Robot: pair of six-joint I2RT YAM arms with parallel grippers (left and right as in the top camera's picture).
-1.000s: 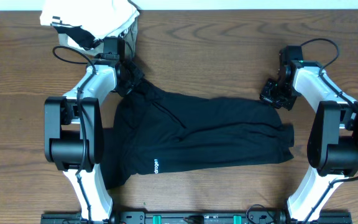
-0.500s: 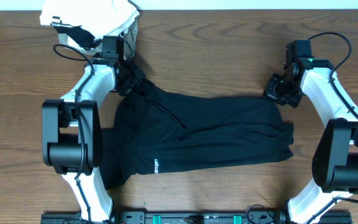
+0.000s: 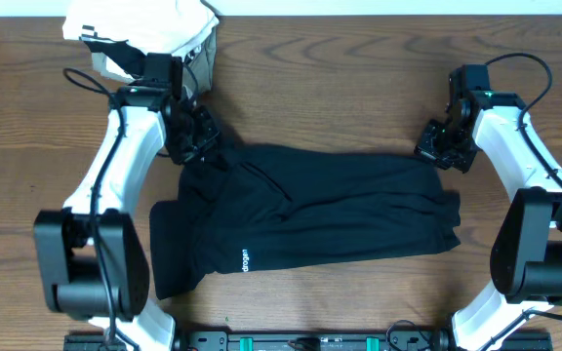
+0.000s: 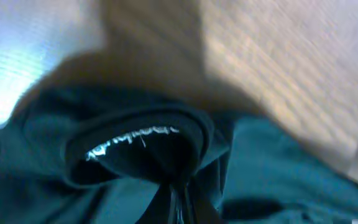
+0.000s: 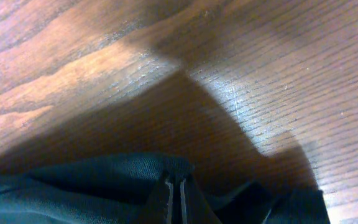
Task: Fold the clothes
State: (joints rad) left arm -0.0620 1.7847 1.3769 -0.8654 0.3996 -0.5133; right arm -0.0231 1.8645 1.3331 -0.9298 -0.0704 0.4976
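The clothes (image 3: pixel 330 210), one black garment with a small white logo (image 3: pixel 245 260), lie spread across the middle of the table. My left gripper (image 3: pixel 201 148) is shut on the garment's far left corner by the collar. In the left wrist view the collar's white print (image 4: pixel 132 138) curls just beyond my left gripper (image 4: pixel 182 204), which pinches black cloth (image 4: pixel 278 168). My right gripper (image 3: pixel 434 151) is shut on the far right corner. In the right wrist view, dark fabric (image 5: pixel 73 180) bunches around my right gripper (image 5: pixel 174 190), whose tips stand close together on it.
A white-and-grey bundle (image 3: pixel 144 34) with striped trim lies at the far left corner, just behind my left arm. Bare wooden table (image 3: pixel 359 78) shows beyond the garment and at both sides. A black rail runs along the front edge (image 3: pixel 310 341).
My left arm has swung outward and its gripper has drawn the collar corner a little toward the front. My right gripper shifted slightly right and back with its corner, then held still.
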